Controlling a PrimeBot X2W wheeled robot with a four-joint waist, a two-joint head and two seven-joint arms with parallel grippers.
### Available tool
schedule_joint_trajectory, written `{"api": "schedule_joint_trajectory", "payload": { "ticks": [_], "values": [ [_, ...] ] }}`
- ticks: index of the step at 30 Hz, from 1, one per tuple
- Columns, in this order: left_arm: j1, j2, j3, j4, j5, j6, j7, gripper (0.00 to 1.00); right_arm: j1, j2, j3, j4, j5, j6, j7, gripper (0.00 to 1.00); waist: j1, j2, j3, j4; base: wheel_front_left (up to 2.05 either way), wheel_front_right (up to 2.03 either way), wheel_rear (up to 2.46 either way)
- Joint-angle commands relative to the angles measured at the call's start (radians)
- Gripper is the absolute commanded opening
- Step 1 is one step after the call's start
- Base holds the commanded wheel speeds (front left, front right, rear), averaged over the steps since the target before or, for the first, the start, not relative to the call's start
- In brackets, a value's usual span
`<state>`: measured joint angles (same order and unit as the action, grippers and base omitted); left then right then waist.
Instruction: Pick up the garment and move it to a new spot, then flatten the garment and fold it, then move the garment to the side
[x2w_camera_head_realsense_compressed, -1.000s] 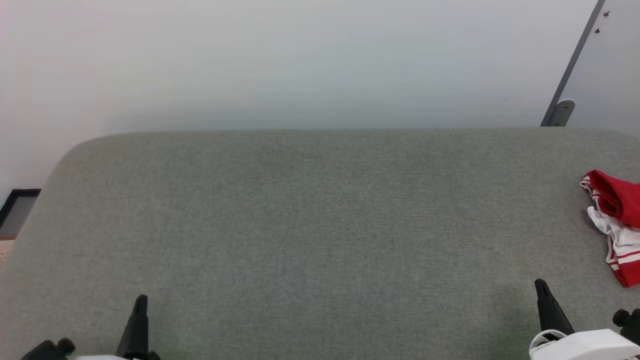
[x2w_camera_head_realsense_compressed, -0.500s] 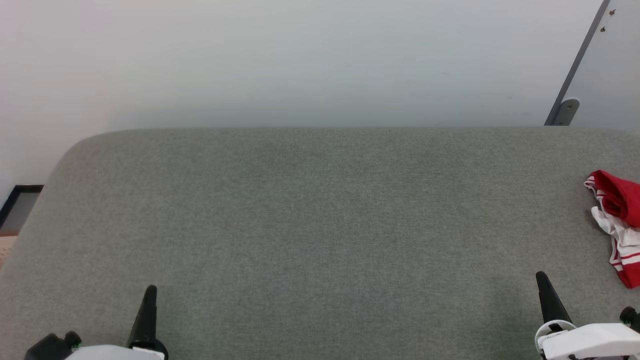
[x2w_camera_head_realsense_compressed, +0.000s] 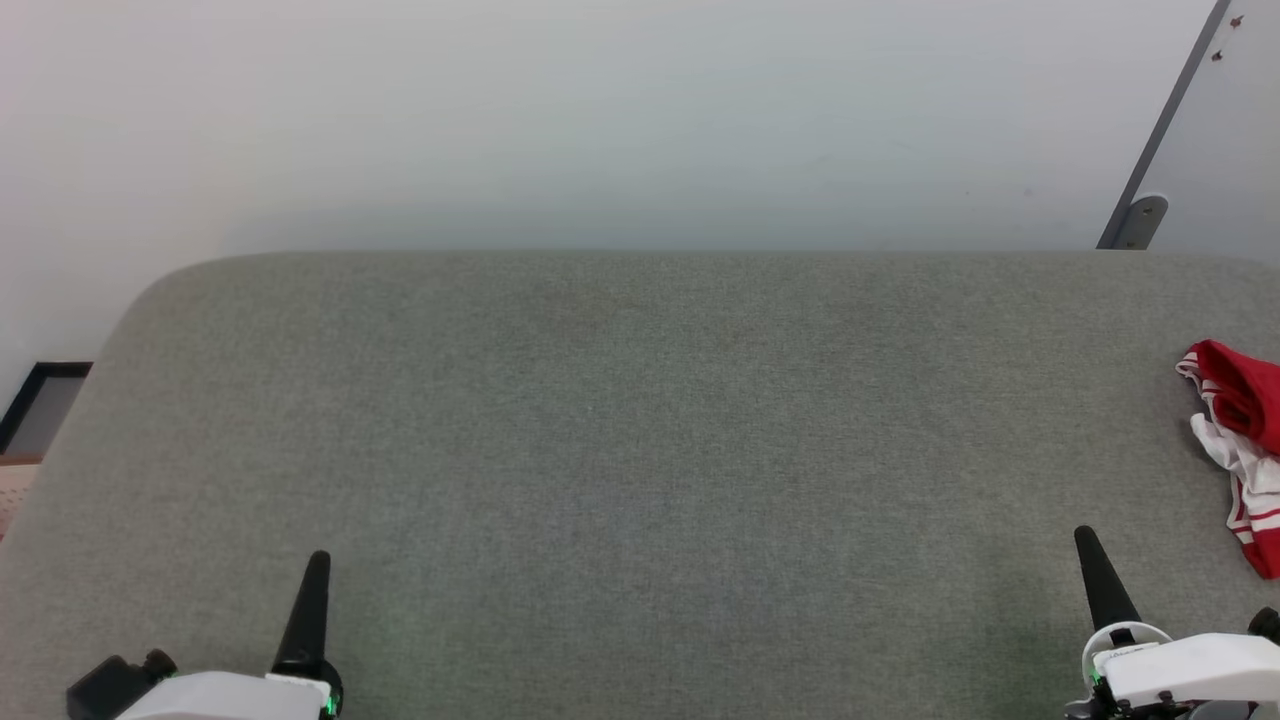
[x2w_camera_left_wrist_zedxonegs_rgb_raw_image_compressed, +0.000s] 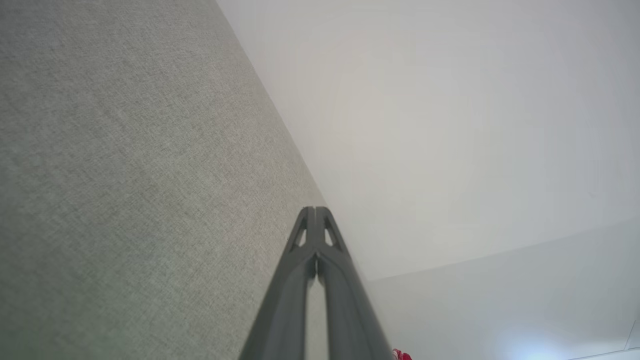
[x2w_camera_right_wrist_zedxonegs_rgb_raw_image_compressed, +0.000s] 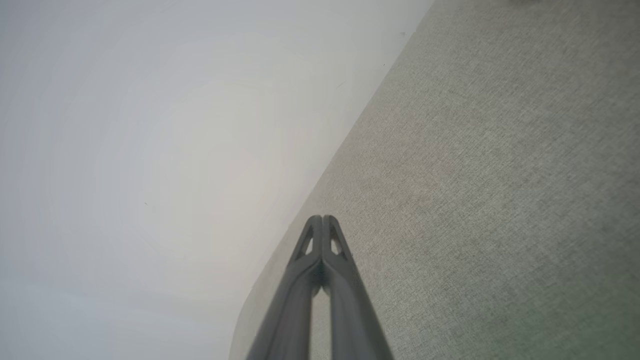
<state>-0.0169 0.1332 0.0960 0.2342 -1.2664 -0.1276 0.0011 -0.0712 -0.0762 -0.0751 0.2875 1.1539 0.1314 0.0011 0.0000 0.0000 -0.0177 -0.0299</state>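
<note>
Garment: The garment was seen bunched in a loose heap at the far right of the grey fabric surface, partly cut off by the right edge of the head view.
Garment detail: A red fold was seen on top, with white cloth and red-and-white striped trim below it. It had been neither flattened nor folded.
Left gripper: The left gripper was seen at the lower left of the head view. Its fingers were pressed together into one dark point, and nothing was held between them.
Left wrist view: The two fingers were seen meeting at their tips, with only a thin slit lower down. A small red scrap was seen at the bottom edge just right of them, too little to be identified.
Right gripper: The right gripper was seen at the lower right of the head view, likewise drawn fully together and empty.
Gripper and garment: The right gripper was placed nearer the garment, which lay beyond it and to its right. No contact was made by either gripper.
Height: The fingertips were held above the surface, not touching it.
Surface: A rounded far-left corner was seen, and plain grey weave lay between the grippers.
Background: A pale wall was seen behind the surface. A slanted grey strip with a metal bracket at its foot stood at the upper right, and a dark frame at the left edge.
</note>
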Motion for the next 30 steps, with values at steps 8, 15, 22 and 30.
{"api": "schedule_joint_trajectory", "payload": {
  "ticks": [8, 15, 22, 30],
  "values": [
    [-0.032, -0.013, 0.008, -0.004, -0.07, -0.003, 0.022, 0.0, -0.023, 0.006, -0.01, -0.018, 0.091, -0.001, 0.025, 0.0, 0.0, 0.0, 0.003, 0.004, 0.0, 0.0, 0.0],
    [-0.043, -0.025, 0.01, -0.001, -0.119, -0.004, 0.039, 0.0, -0.026, 0.01, -0.016, -0.023, 0.157, -0.001, 0.04, 0.0, 0.0, 0.0, 0.006, 0.008, 0.0, 0.0, 0.0],
    [-0.053, -0.037, 0.012, 0.001, -0.164, -0.004, 0.054, 0.0, -0.029, 0.012, -0.021, -0.028, 0.217, -0.001, 0.055, 0.0, 0.0, 0.0, 0.008, 0.012, 0.0, 0.0, 0.0],
    [-0.067, -0.05, 0.015, 0.004, -0.216, -0.004, 0.07, 0.0, -0.032, 0.016, -0.028, -0.033, 0.284, -0.001, 0.071, 0.0, 0.0, 0.0, 0.011, 0.016, 0.0, 0.0, 0.0]
  ]
}}
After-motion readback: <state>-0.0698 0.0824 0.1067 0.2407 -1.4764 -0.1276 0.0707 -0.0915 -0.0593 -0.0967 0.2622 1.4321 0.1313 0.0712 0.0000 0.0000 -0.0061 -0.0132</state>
